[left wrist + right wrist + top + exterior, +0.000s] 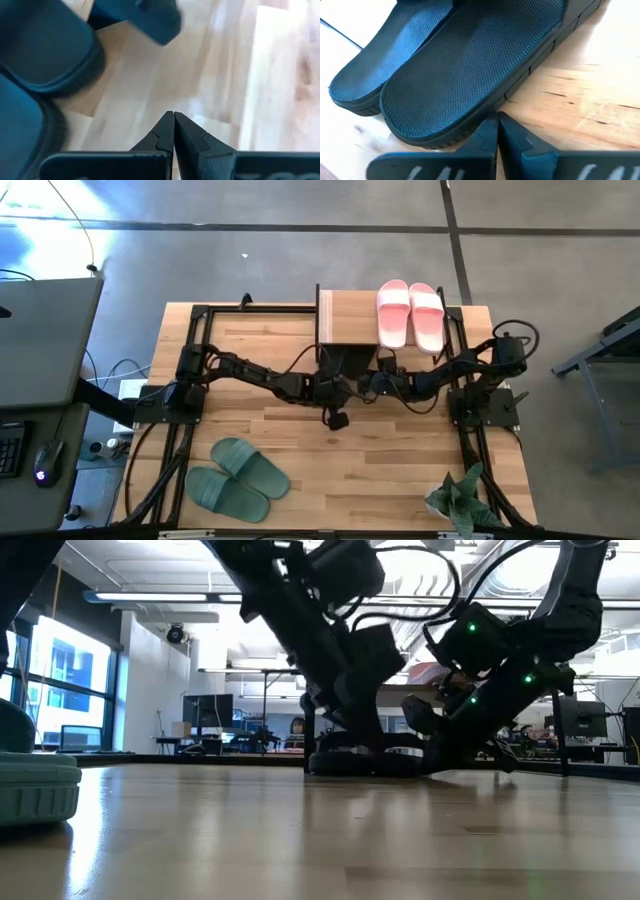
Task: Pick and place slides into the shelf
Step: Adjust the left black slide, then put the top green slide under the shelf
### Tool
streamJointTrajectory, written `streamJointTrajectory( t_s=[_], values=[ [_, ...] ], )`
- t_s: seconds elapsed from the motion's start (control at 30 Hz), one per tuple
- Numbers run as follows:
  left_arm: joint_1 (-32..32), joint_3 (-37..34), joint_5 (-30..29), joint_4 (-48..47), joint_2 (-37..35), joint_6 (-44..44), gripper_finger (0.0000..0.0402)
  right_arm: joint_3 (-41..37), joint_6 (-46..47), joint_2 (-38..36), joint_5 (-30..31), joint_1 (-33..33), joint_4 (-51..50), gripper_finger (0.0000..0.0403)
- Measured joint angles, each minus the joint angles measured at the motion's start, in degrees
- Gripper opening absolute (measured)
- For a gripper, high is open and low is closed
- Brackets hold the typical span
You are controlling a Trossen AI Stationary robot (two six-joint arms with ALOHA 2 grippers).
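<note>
The shelf [350, 315] stands at the table's far edge, with the pink slides [410, 315] lying side by side on its plank top. The black slides [346, 364] lie on the tabletop under the shelf's near side, also seen as black slides [470, 55] in the right wrist view and black slides [40, 55] in the left wrist view. The dark green slides [235, 478] rest at the near left. My left gripper [173, 119] is shut over bare wood beside the black pair. My right gripper [497, 120] is shut at the nearer black slide's sole. My right gripper meets the nearer black slide at its sole's side edge [475, 125], close to the rounded end, with the tips of its shut fingers. It comes low, slanting from the table's near right. The slide lies flat on the tabletop beside its partner.
A small potted plant [458, 502] stands at the near right corner. The black frame rails [190, 370] run along the table's left and right sides. The green slide [35, 790] shows at the low view's left. Bare wood [370, 470] lies between the green slides and the plant.
</note>
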Motion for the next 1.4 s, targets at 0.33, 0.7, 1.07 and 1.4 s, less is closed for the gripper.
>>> streamJointTrajectory(
  t_s=[0.33,0.7,1.07,1.4],
  values=[
    [0.15,2.52,-0.2,-0.77,-0.01,0.6,0.0,-0.02,-0.18,-0.04,3.53,2.05,-1.96,0.0],
    [0.18,5.51,-0.31,-4.37,-1.16,1.98,0.0,-0.07,-2.18,-1.64,6.55,6.47,-1.27,0.0],
    [0.2,5.57,-2.56,-9.5,-12.03,5.32,0.0,-0.11,-10.45,-12.67,7.54,10.49,-5.83,0.0],
    [-2.72,5.59,-2.16,-19.42,-24.54,5.84,0.0,-0.11,-23.07,-32.83,6.49,12.57,-16.65,0.0]
  ],
)
